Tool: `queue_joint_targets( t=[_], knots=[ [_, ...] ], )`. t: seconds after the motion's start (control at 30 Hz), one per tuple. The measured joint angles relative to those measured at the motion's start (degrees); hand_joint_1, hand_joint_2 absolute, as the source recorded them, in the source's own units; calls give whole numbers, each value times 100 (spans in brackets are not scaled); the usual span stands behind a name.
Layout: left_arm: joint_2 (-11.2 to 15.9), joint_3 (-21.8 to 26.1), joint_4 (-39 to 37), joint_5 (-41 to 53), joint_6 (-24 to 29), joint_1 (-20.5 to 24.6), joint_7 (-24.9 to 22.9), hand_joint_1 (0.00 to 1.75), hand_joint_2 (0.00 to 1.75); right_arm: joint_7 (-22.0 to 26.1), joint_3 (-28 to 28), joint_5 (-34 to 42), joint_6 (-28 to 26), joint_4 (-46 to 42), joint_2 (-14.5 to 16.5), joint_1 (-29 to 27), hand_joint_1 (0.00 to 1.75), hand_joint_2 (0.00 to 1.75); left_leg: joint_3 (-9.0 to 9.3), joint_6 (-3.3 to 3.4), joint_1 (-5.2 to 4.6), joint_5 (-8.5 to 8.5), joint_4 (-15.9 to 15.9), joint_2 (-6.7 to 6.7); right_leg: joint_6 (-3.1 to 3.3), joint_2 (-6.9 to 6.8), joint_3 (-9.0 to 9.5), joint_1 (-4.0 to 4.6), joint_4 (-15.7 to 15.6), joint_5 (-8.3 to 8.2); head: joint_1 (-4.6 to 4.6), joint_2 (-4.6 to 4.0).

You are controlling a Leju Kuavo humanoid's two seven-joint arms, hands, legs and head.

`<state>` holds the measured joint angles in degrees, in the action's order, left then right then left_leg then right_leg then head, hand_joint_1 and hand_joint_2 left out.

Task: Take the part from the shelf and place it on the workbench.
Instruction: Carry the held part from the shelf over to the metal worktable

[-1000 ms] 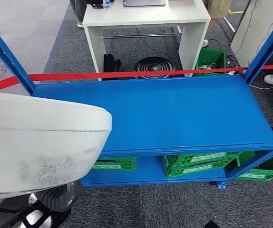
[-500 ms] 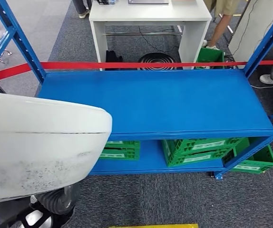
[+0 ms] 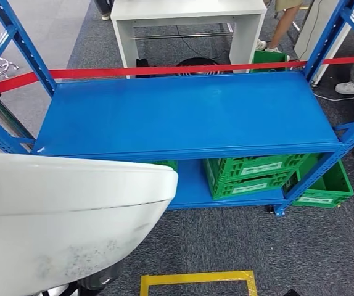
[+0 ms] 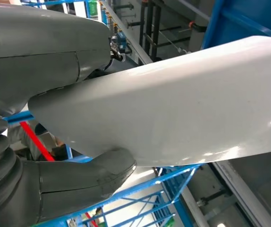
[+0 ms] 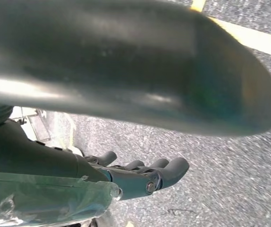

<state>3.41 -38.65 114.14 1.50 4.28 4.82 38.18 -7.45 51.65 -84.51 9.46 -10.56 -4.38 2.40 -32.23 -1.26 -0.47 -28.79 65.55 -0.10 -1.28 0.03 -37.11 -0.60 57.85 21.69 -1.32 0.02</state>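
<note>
White and smooth, the part [image 3: 58, 222] is filling the lower left of the head view, long axis running left to right, its rounded end drawing away from the blue shelf [image 3: 189, 114]. Open carpet is lying to the right. In the left wrist view we are seeing the left hand [image 4: 73, 182] clamping the part [image 4: 184, 104] between thumb and fingers. In the right wrist view the right hand [image 5: 141, 175] is extending loosely curled fingers under the part [image 5: 134, 66]; whether they are touching it we cannot tell.
</note>
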Motion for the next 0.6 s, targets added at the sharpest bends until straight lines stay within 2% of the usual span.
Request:
queue_joint_targets(
  t=[0.03, 0.07, 0.1, 0.17, 0.2, 0.23, 0.27, 0.3, 0.33, 0.37, 0.4, 0.43, 0.47, 0.5, 0.53, 0.57, 0.6],
  knots=[
    [-8, -22, -8, 1, -3, 21, 0, 175, 175, 1, 0, 0, -1, 0, 1, -2, 0, 0, 301, 38, -11, -10, -409, 0, -19, 1, -46, 9, 6, -55, -1, 0],
    [-16, -40, -15, 3, -7, 41, 0, 175, 175, 8, 0, 1, -2, 0, 2, -5, 0, 0, 516, 68, -24, -66, -737, -2, -47, 1, -81, 14, 9, -116, -3, 0],
    [-22, -58, -22, 10, -13, 55, 0, 175, 175, 19, 0, 2, -3, 0, 5, -8, 0, 0, 627, 91, -37, -119, -943, -4, -80, -2, -109, 15, 3, -178, -4, 0],
    [-33, -108, -47, 40, -35, 77, 0, 175, 175, 54, 2, 15, -7, 1, 22, -16, 0, 0, 586, 142, -39, -89, -1049, -1, -149, -2, -151, 2, -20, -269, -5, 0],
    [-39, -145, -68, 56, -51, 98, 0, 175, 175, 72, 4, 27, -8, 1, 41, -25, 0, 0, 544, 176, -32, -32, -1053, 5, -181, 0, -180, -4, 17, -198, -8, 1],
    [-49, -184, -93, 66, -71, 128, 0, 175, 175, 87, 8, 40, -9, 2, 68, -32, 0, 0, 501, 214, -20, 32, -1062, 11, -209, 3, -227, -9, 151, -19, -18, 1],
    [-62, -224, -126, 63, -90, 165, -1, 175, 175, 107, 14, 51, -13, 3, 100, -37, 0, 0, 447, 240, -10, 96, -1066, 17, -233, 5, -300, -14, 412, 263, -26, 1],
    [-78, -259, -164, 57, -109, 195, -1, 175, 175, 134, 19, 61, -18, 3, 139, -38, 0, 0, 381, 257, -10, 159, -1063, 18, -255, 4, -383, -14, 770, 568, -37, 1],
    [-90, -290, -202, 48, -125, 213, -2, 175, 175, 170, 26, 71, -23, 4, 178, -37, 0, 0, 308, 264, -10, 224, -1059, 20, -272, 3, -452, -16, 1153, 799, -43, 0],
    [-99, -318, -241, 37, -137, 222, -2, 175, 175, 219, 33, 80, -35, 5, 215, -40, 0, 0, 223, 257, -10, 290, -1053, 23, -287, 3, -479, -19, 1462, 896, -43, 0],
    [-103, -341, -276, 26, -144, 223, -2, 175, 175, 270, 40, 85, -49, 5, 249, -46, 0, 0, 135, 247, -8, 354, -1043, 25, -299, 3, -430, -24, 1612, 844, -44, 0],
    [-104, -357, -307, 10, -148, 221, -2, 175, 175, 316, 46, 78, -63, 6, 275, -52, 0, 0, 46, 230, -2, 414, -1031, 26, -311, 3, -287, -33, 1568, 695, -44, 0],
    [-105, -368, -338, -13, -148, 220, -2, 175, 175, 358, 50, 61, -77, 7, 295, -55, 0, 0, -39, 206, 4, 469, -1013, 25, -327, 3, -51, -46, 1342, 538, -43, 0],
    [-105, -374, -366, -38, -149, 220, -2, 175, 175, 390, 52, 37, -81, 7, 316, -48, 0, 0, -116, 172, 2, 515, -989, 22, -350, 6, 252, -62, 973, 486, -46, 0],
    [-104, -377, -391, -64, -150, 221, -2, 175, 175, 414, 52, 14, -80, 7, 338, -36, 0, 0, -179, 138, -2, 553, -960, 21, -352, 21, 553, -68, 558, 524, -51, 1],
    [-103, -378, -416, -87, -152, 222, -2, 175, 175, 432, 52, -3, -76, 8, 363, -25, 0, 0, -223, 103, -12, 594, -932, 20, -334, 32, 759, -71, 237, 606, -54, 1],
    [-102, -378, -438, -102, -154, 222, -2, 175, 175, 444, 51, -16, -79, 9, 392, -19, 0, 0, -254, 75, -22, 636, -913, 19, -300, 44, 868, -64, 38, 690, -58, 1]
  ],
)
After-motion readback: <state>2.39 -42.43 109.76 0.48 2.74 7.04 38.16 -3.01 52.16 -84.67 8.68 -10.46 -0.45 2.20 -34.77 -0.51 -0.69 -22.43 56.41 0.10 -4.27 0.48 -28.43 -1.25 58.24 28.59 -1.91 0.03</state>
